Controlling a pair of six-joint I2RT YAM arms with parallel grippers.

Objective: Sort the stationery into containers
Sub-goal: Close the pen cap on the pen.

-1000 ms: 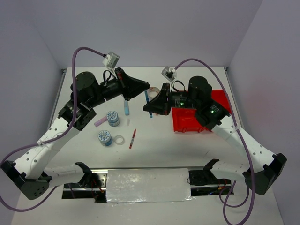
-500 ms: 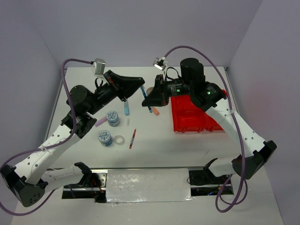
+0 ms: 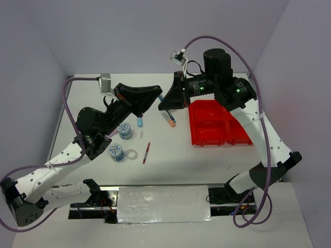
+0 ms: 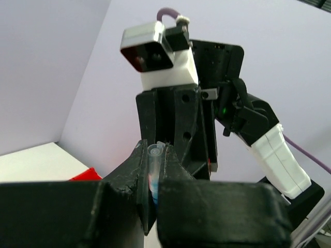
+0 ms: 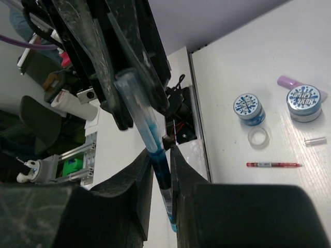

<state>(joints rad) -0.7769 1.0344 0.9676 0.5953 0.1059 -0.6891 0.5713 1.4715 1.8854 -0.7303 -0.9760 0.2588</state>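
Note:
My right gripper (image 3: 163,106) is shut on the thin blue pen (image 5: 161,178) and holds it above the table. My left gripper (image 3: 154,93) is shut on that pen's clear cap end (image 4: 154,155), so the two grippers meet tip to tip. On the table lie two blue jars with patterned lids, the clear tape ring (image 3: 132,154), the red pen (image 3: 146,152), the light-blue marker (image 3: 139,122), the lilac marker (image 5: 287,81) and the orange marker (image 3: 171,124). The red bin tray (image 3: 214,126) stands to the right. The grey tape roll is hidden.
A small clear cap-like piece (image 3: 141,134) lies beside the upper jar. The right arm reaches over the red tray. A metal plate (image 3: 163,204) sits at the table's near edge between the arm bases. Purple cables loop above both arms.
The right gripper has lifted the blue pen and swung it back and up. The left gripper has stayed nearly in place and now grips the pen's cap end.

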